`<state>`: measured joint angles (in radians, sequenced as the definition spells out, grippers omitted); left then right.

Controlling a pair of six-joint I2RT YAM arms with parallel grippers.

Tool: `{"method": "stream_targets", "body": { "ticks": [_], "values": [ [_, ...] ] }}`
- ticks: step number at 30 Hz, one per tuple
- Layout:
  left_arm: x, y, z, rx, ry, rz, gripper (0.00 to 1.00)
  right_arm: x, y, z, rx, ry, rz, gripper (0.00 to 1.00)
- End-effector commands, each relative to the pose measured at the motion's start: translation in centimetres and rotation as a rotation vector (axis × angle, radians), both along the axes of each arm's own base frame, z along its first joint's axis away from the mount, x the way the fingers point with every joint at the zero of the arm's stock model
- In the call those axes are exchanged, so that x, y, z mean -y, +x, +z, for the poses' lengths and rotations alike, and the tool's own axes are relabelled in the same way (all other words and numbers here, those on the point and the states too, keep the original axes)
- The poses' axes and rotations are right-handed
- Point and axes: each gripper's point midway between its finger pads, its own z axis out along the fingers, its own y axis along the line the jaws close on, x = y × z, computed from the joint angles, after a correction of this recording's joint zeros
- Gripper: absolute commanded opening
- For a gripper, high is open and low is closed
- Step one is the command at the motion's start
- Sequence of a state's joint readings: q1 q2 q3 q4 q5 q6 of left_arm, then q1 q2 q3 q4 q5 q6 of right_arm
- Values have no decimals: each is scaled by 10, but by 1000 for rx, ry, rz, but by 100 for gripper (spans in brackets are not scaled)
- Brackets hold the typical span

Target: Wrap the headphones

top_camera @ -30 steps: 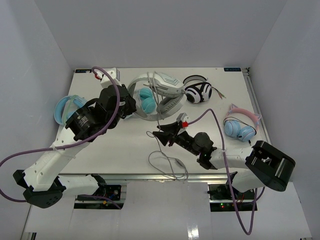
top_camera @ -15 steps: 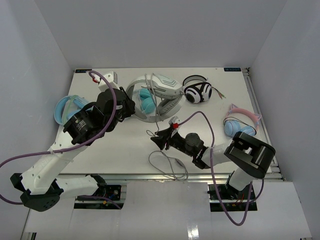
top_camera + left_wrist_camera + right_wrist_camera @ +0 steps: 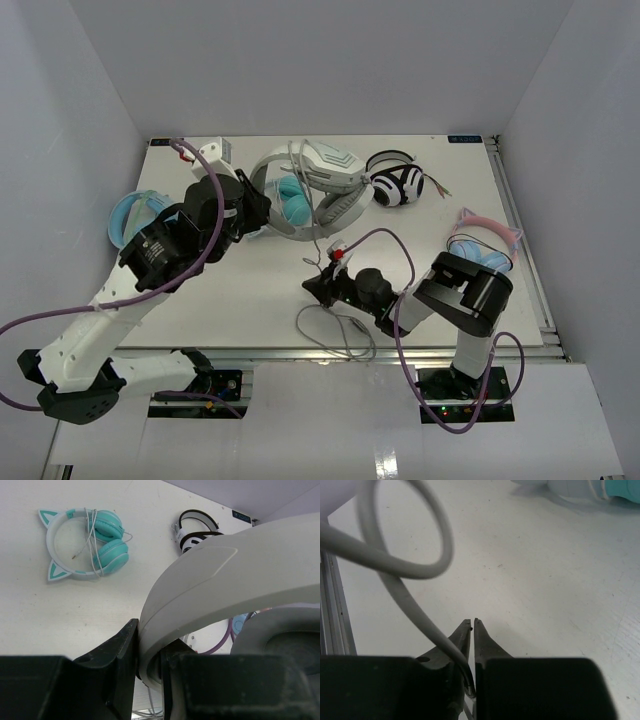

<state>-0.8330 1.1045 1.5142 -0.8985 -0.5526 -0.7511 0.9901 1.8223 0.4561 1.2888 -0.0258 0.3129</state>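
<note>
The light grey headphones are held tilted above the table at the back centre. My left gripper is shut on their grey-white headband, which fills the left wrist view between the jaws of the left gripper. Their thin grey cable hangs down to my right gripper, which lies low near the table's front. That gripper is shut on the cable, which curls in a loop ahead of the jaws. More cable lies looped at the near edge.
Teal cat-ear headphones lie under the held pair and show in the left wrist view. Black-and-white striped headphones lie at the back right. Pale blue headphones with a pink band lie at the right. A pale blue pair lies at the left edge.
My right gripper has moved down toward the table and closed on the cable. My left gripper has held the headphones still.
</note>
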Motion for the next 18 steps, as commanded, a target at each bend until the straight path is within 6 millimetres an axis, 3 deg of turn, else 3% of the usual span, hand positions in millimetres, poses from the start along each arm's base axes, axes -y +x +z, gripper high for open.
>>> {"method": "stream_targets", "body": {
  "ticks": [1,4,9,12,14,18],
  "values": [
    [-13,-12,81,160,-184,1,0,14,11,111,252,405,-81,8],
    [-24,-17,100,191,-188,13,0,25,13,100,238,383,-110,8],
    [-45,-27,117,210,-172,45,0,44,23,83,198,359,-167,8],
    [-48,-34,121,228,-172,17,0,51,30,81,184,358,-180,8],
    [-35,-39,116,225,-138,-75,0,55,32,83,179,367,-183,8],
    [12,-59,89,200,-51,-401,0,77,51,98,179,410,-221,8]
  ]
}}
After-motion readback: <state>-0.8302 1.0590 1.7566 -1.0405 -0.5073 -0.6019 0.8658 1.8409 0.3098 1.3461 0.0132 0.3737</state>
